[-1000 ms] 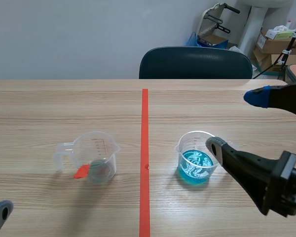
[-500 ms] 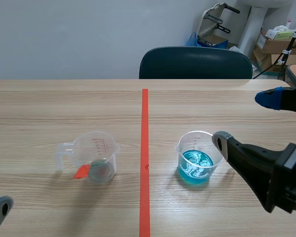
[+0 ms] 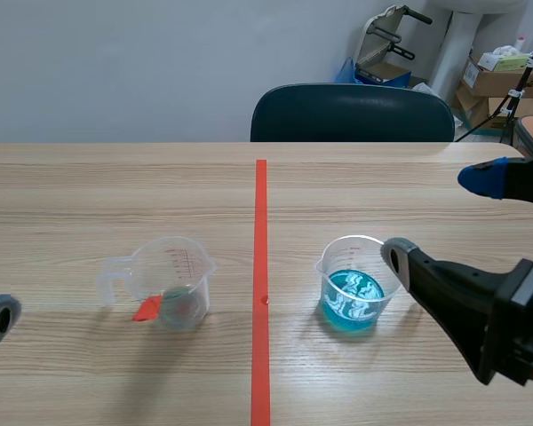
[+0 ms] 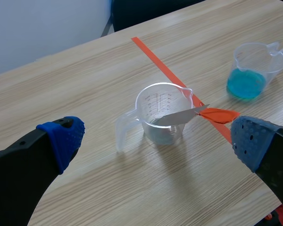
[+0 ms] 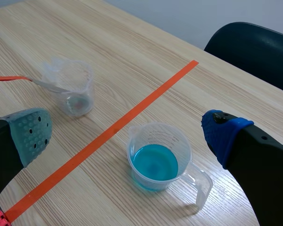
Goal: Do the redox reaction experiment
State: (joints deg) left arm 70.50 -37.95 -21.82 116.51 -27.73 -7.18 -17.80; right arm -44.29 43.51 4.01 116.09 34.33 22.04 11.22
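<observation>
The desk runs out wide ahead of me, with a dark chair pushed in at its far edge, well beyond both claws. An orange tape line runs straight away down the middle of the desk, between my two claws. My right claw is spread wide with nothing in it; one blue-padded finger is out past the blue cup and the other is just beside its rim, though I cannot tell whether that finger touches it. From the right wrist this cup sits between and below the fingers, on that claw's side of the tape line, and its handle points toward the blue-padded finger. My left claw is well above the desk and near me, fingers also held far apart and holding nothing. The clear cup stands upright ahead of it, in line with the gap between the fingers and well short of being touched. Its handle is turned toward that claw's left finger. A spatula leans in this cup, grey blade down inside and orange handle sticking out over the rim toward the right finger. Blue liquid fills the lower part of the blue cup.
</observation>
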